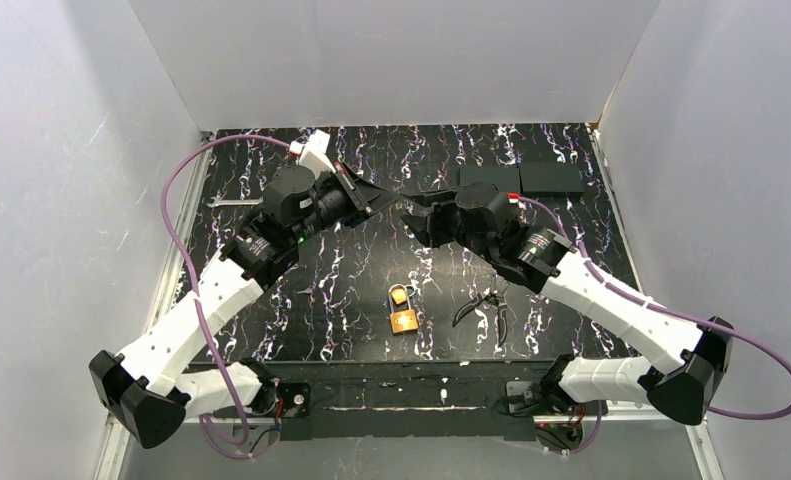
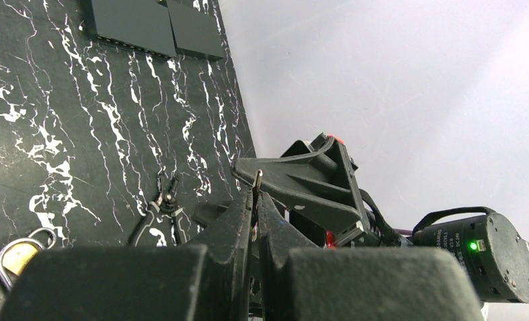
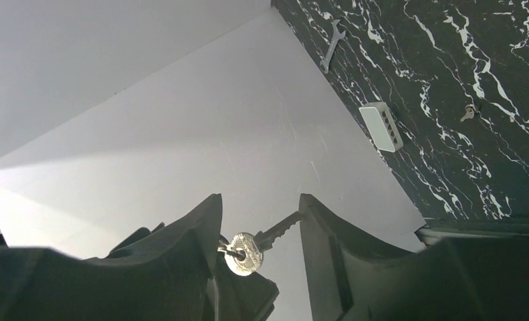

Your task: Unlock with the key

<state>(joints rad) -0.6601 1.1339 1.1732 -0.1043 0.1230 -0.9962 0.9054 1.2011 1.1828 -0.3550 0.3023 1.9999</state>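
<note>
Key (image 3: 245, 253) is held in the air above the tabletop (image 1: 351, 290), pinched between the closed fingers of the left pincer (image 2: 256, 200). From the left wrist it is seen only as a thin metal edge sticking out past the tips. The right pincer (image 3: 259, 198) is met tip to tip with the left one, and its jaws are spread wide on either side of the key. The rounded head is seen near one finger (image 3: 198, 231). The toothed blade is slanted across the gap to the other finger, though whether it is pressed there cannot be told. A brass padlock (image 1: 403, 312) is laid flat on the tabletop, below the two pincers and toward the arm bases. Black-handled pliers (image 1: 486, 310) are seen just beside it on the right pincer's side. A silver wrench (image 1: 236, 202) is left well out beyond the left pincer, and two dark flat blocks (image 1: 521, 178) are set behind the right pincer.
</note>
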